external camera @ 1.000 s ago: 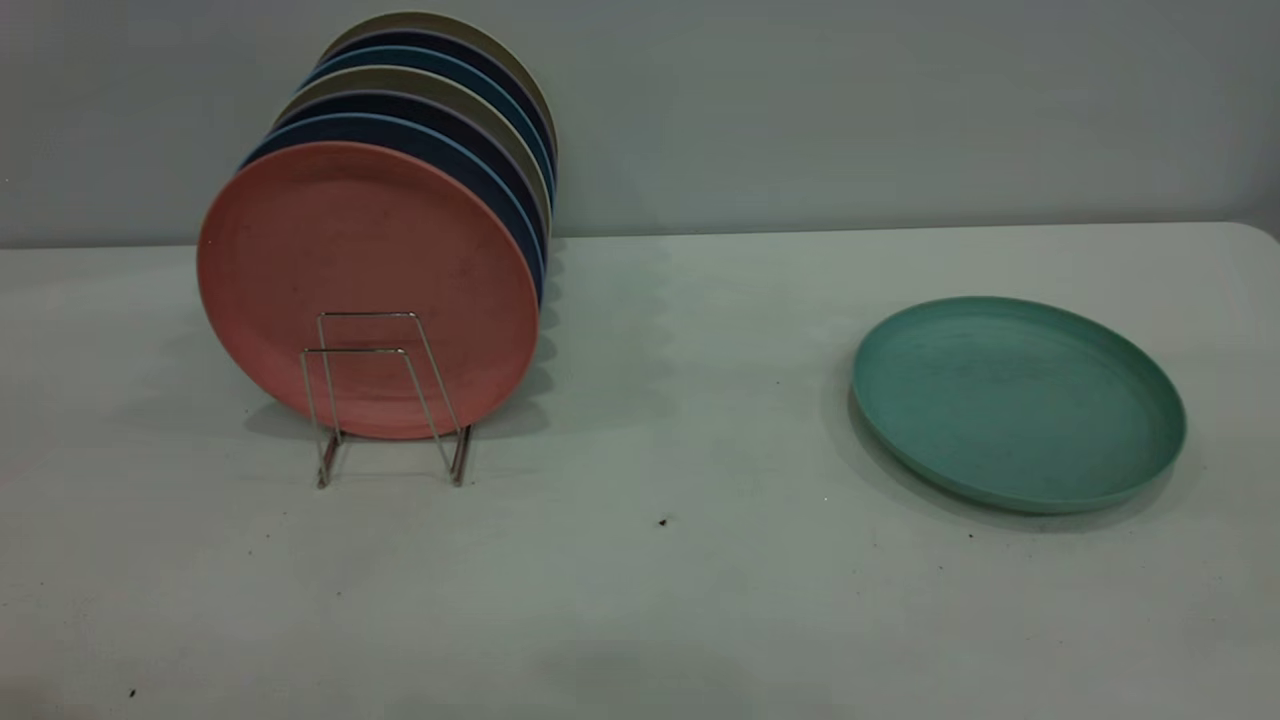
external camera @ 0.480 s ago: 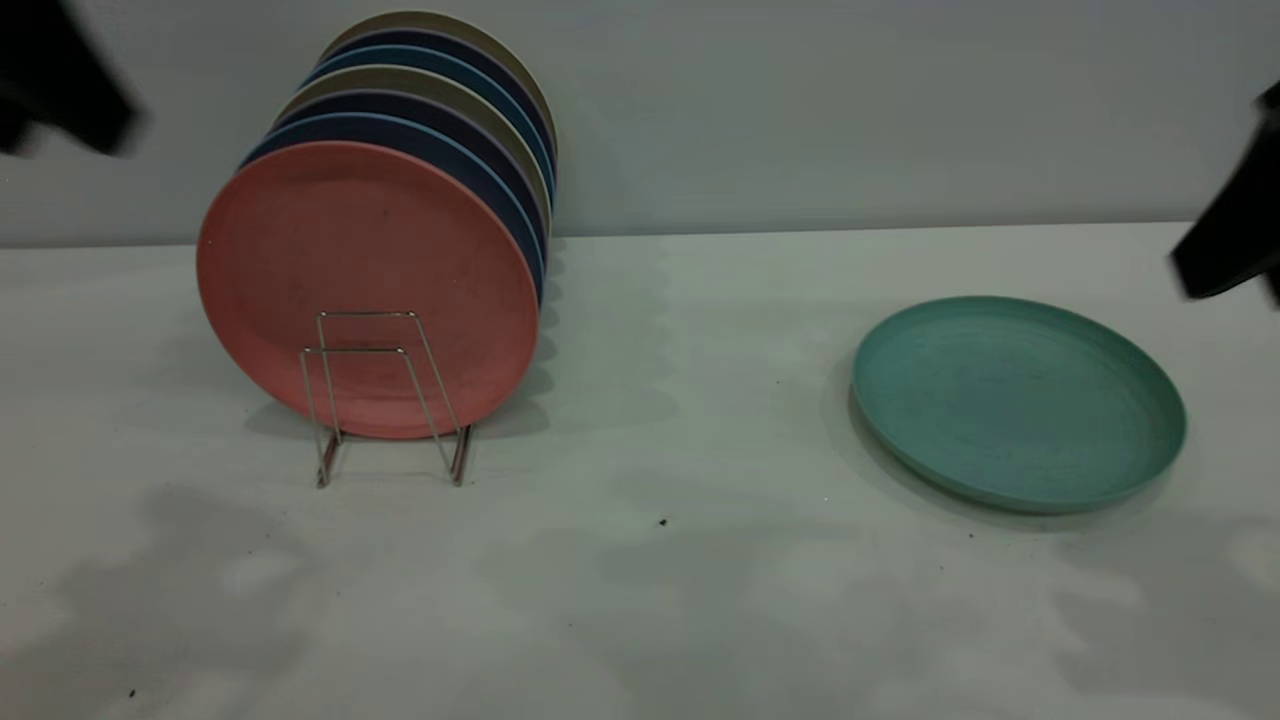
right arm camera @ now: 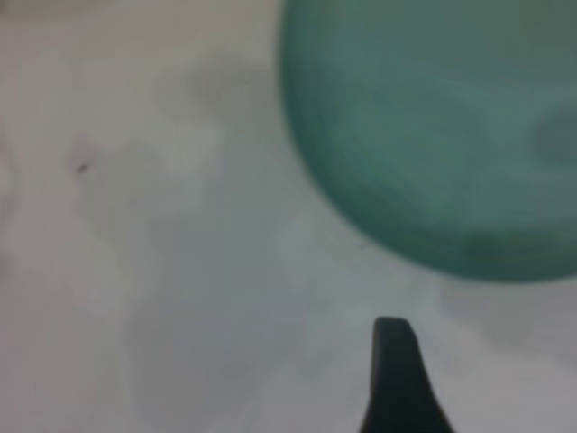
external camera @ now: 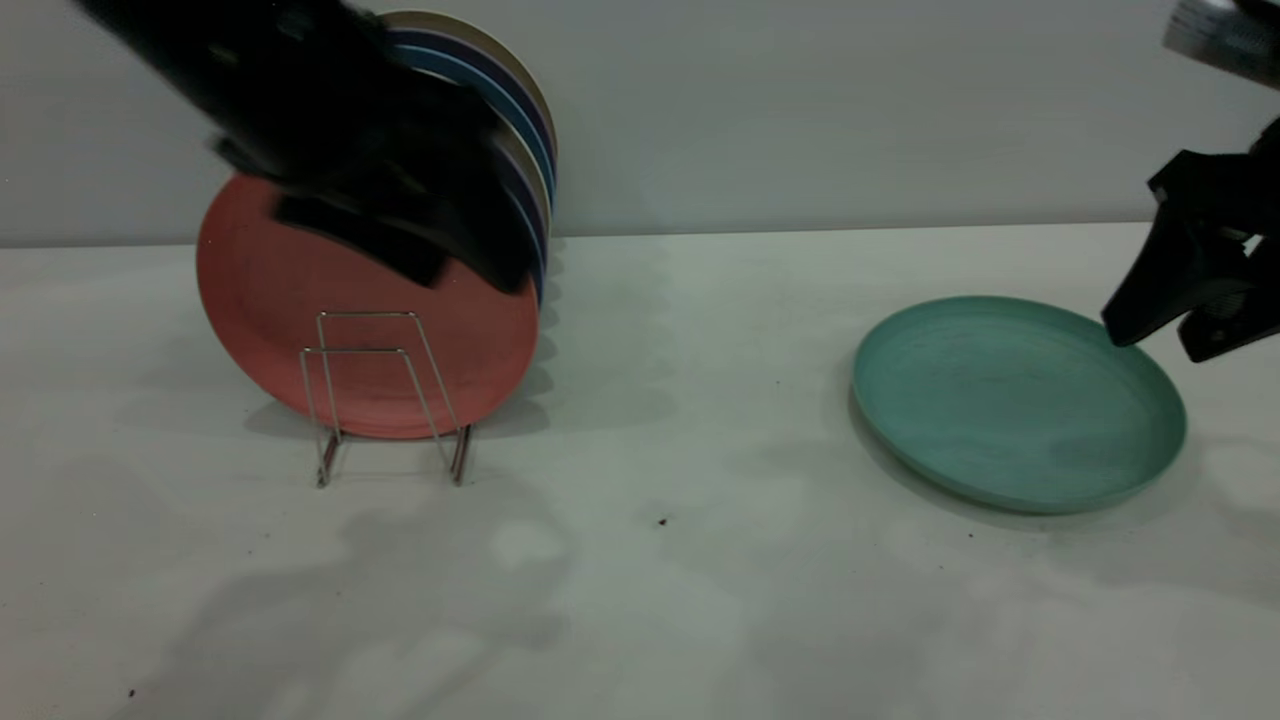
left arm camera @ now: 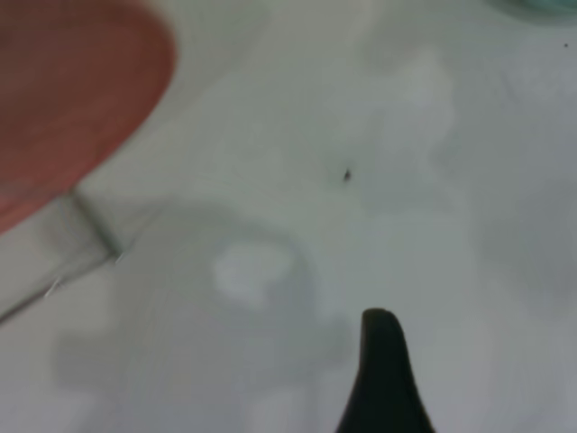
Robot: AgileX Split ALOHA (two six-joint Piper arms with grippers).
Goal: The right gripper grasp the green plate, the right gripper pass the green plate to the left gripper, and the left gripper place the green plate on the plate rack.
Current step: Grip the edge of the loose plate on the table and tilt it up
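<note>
The green plate (external camera: 1015, 400) lies flat on the white table at the right; it also shows in the right wrist view (right arm camera: 433, 126). My right gripper (external camera: 1165, 335) hangs open just above the plate's far right rim, not touching it; one of its fingertips (right arm camera: 394, 361) shows in its wrist view over bare table beside the plate. My left gripper (external camera: 450, 265) is blurred, in the air in front of the upright plates at the left. The plate rack (external camera: 385, 400) stands below it, its two front wire loops bare; a rack wire shows in the left wrist view (left arm camera: 90, 230).
A salmon-pink plate (external camera: 300, 330) stands foremost in the rack, with several blue and beige plates (external camera: 520, 130) upright behind it. The pink plate also shows in the left wrist view (left arm camera: 72, 99). A grey wall runs behind the table (external camera: 660, 600).
Both arms have come into view. The left arm swept from the upper left corner down and right in front of the racked plates. The right gripper dropped toward the green plate's far rim.
</note>
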